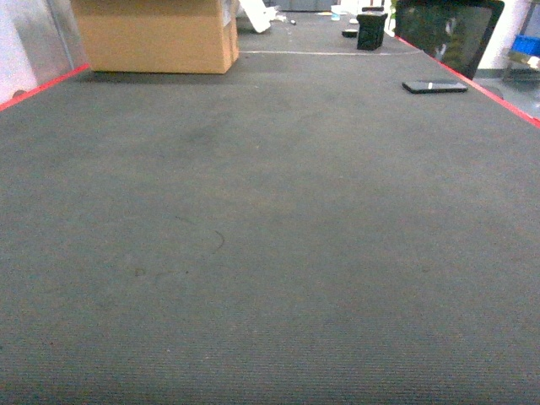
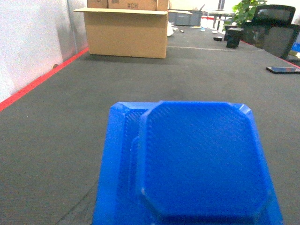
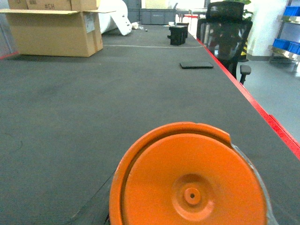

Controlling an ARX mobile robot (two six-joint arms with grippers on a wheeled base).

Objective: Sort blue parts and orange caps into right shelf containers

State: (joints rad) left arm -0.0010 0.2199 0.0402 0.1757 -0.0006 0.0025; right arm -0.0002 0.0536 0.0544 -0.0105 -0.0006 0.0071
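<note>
A blue part [image 2: 201, 159], flat with cut corners and a raised eight-sided middle, fills the lower half of the left wrist view. It is held above the dark table mat and hides the left gripper's fingers. In the right wrist view a round orange cap [image 3: 190, 183] with a small centre hole sits just as close to the camera, above the mat, hiding the right gripper's fingers. Blue containers [image 3: 286, 45] stand on a metal shelf far off at the right. Neither arm nor gripper shows in the head view.
A cardboard box [image 1: 156, 34] stands at the table's far left. A black phone [image 1: 434, 86] lies near the red right edge [image 1: 506, 101]. A small black box [image 1: 371, 29] and an office chair [image 1: 447, 34] are at the far end.
</note>
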